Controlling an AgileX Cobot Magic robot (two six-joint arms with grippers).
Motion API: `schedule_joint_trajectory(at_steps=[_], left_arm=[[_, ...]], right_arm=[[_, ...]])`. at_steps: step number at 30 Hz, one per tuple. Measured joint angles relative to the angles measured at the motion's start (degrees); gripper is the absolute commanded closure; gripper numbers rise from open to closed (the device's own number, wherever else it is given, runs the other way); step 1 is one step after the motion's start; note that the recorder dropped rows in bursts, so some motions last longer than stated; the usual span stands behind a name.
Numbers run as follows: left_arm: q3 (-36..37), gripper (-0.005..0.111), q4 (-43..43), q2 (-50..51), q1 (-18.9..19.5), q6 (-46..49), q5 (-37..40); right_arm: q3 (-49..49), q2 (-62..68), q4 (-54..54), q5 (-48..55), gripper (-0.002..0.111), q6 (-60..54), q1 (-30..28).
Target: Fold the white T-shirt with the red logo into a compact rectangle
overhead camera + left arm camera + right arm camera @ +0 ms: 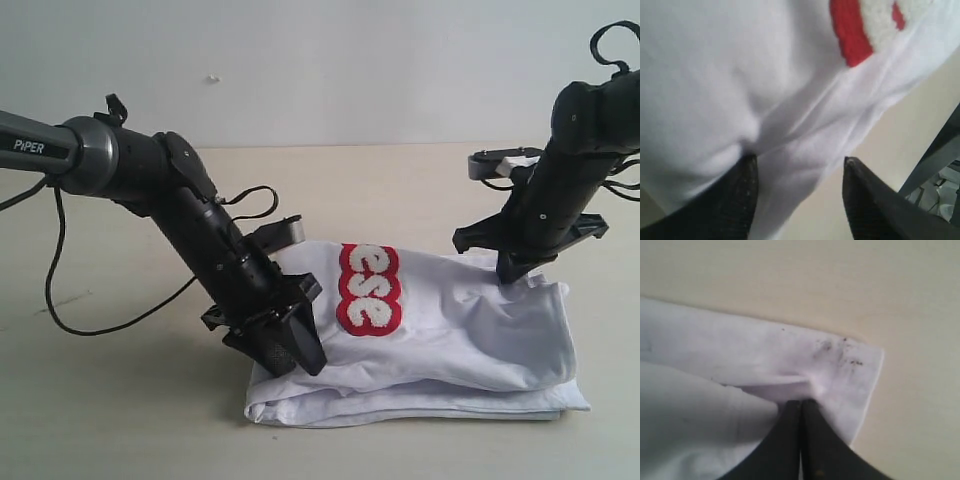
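The white T-shirt lies folded in several layers on the beige table. Part of the red logo shows on top, running front to back. My left gripper is at the shirt's near left corner, open. In the left wrist view one finger presses into the cloth while the other hangs over bare table, with a piece of the logo beyond. My right gripper is at the far right corner, shut empty against a puckered fold of the shirt.
A black cable trails over the table on the left behind the left arm. A pale wall closes the back. Dark specks mark the shirt corner near my right gripper. Bare table surrounds the shirt.
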Motion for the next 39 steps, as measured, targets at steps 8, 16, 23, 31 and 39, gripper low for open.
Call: schedule_joint_trajectory(at_steps=[8, 16, 23, 31, 39], left_arm=[[0.23, 0.054, -2.60, -3.66, 3.31, 1.94, -2.83], [0.23, 0.054, -7.90, -4.75, 3.83, 6.41, -11.25], [0.23, 0.054, -11.85, -4.75, 3.63, 8.13, -16.62], [0.23, 0.054, -14.23, -4.05, 3.50, 8.81, -17.16], [0.23, 0.054, -16.59, -0.56, 2.06, 9.04, -19.09]], right_arm=[[0.00, -5.93, 2.92, 5.74, 0.108, -3.39, -0.04], [-0.12, -9.29, 15.41, 18.77, 0.108, -14.34, -0.04], [4.01, -9.29, 9.59, 22.31, 0.108, -13.86, 1.98], [5.53, -8.49, -2.42, 19.61, 0.108, -3.69, 1.98], [5.53, -5.06, -3.15, 18.34, 0.108, -3.07, 1.98]])
